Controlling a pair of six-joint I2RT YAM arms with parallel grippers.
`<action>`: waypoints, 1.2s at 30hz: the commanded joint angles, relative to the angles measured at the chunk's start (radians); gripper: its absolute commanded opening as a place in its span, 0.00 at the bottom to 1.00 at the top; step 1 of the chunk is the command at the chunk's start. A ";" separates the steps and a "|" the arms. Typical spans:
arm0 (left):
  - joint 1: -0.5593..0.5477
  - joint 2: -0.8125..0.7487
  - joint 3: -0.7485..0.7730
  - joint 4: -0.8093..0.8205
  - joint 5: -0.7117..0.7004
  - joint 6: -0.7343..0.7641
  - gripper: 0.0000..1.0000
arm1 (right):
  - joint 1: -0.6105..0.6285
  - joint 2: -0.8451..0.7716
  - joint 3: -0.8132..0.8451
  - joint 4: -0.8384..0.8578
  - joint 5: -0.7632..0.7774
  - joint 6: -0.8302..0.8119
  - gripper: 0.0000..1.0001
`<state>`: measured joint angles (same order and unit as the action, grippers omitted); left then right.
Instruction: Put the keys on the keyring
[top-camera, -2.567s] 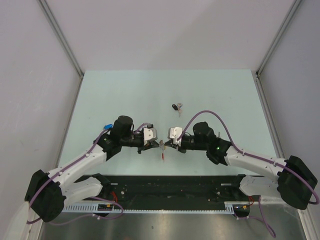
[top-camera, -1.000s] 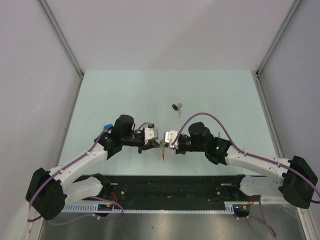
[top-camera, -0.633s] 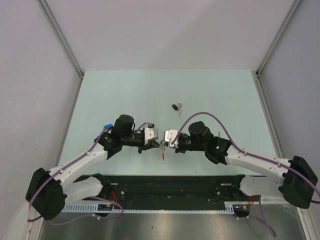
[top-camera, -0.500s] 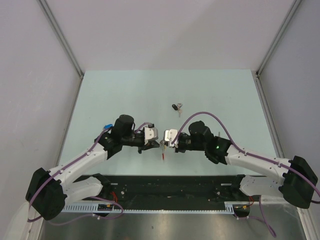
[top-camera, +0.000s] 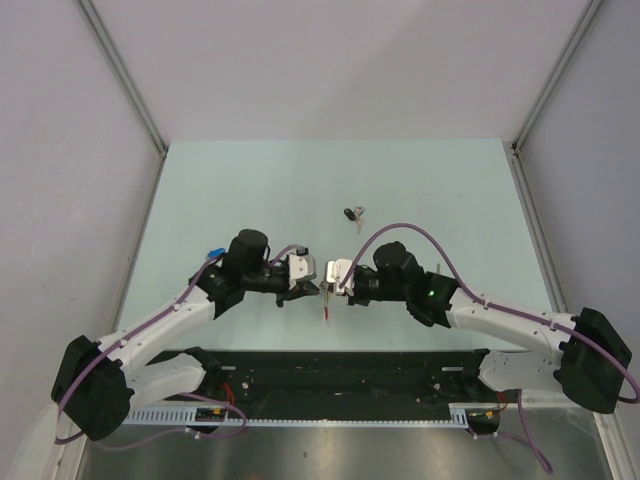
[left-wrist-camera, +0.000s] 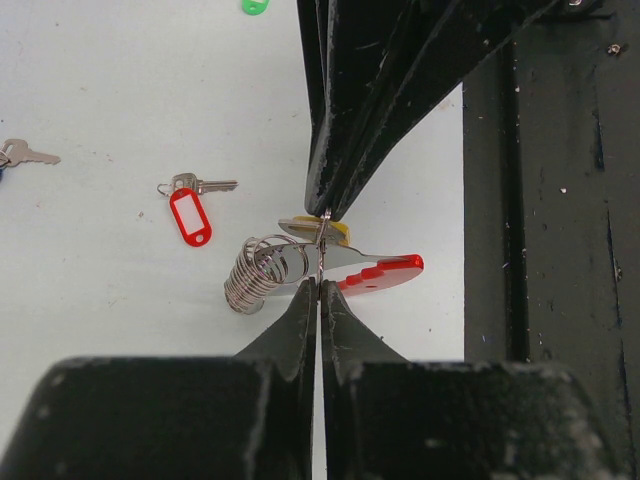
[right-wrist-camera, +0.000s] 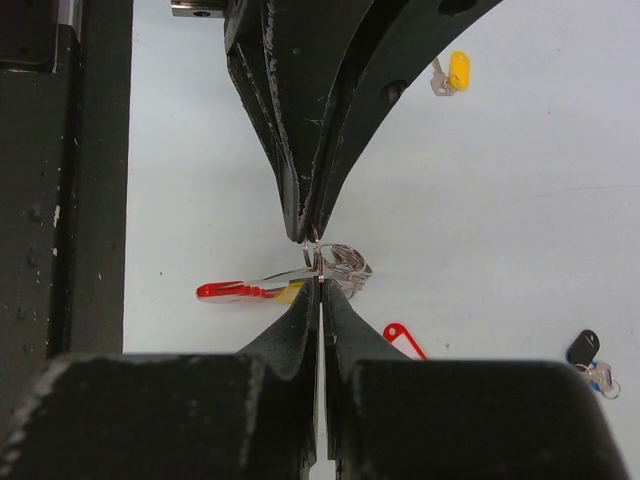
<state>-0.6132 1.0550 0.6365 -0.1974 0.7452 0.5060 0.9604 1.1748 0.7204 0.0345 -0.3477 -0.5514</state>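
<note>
The keyring (left-wrist-camera: 385, 270), a red band joined to a coiled silver chain, is sitting between the two grippers near the 6 o'clock edge of the surface (top-camera: 250, 190). The left arm (top-camera: 170, 320) is reaching in from 8 o'clock and the right arm (top-camera: 500, 320) from 4 o'clock, their fingertips meeting nose to nose. The left gripper (left-wrist-camera: 320, 285) is pinching the keyring's thin wire, jaws pressed together. The right gripper (right-wrist-camera: 320, 290) is likewise clamping tight on that wire. In the left wrist view a red-tagged key (left-wrist-camera: 190, 212) is lying at the keyring's 10 o'clock. From above, a black-tagged key (top-camera: 350, 213) is lying at 12 o'clock, well apart.
</note>
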 joint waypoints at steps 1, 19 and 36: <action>-0.002 0.005 0.034 -0.028 0.014 0.031 0.00 | 0.005 0.002 0.051 0.025 0.001 -0.010 0.00; 0.000 0.003 0.031 -0.025 0.005 0.029 0.00 | 0.008 -0.029 0.053 -0.007 0.000 -0.004 0.00; 0.000 -0.004 0.026 -0.017 -0.007 0.031 0.00 | 0.011 -0.030 0.053 -0.002 0.006 0.011 0.00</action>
<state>-0.6132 1.0550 0.6365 -0.1974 0.7441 0.5060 0.9630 1.1721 0.7311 0.0124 -0.3454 -0.5507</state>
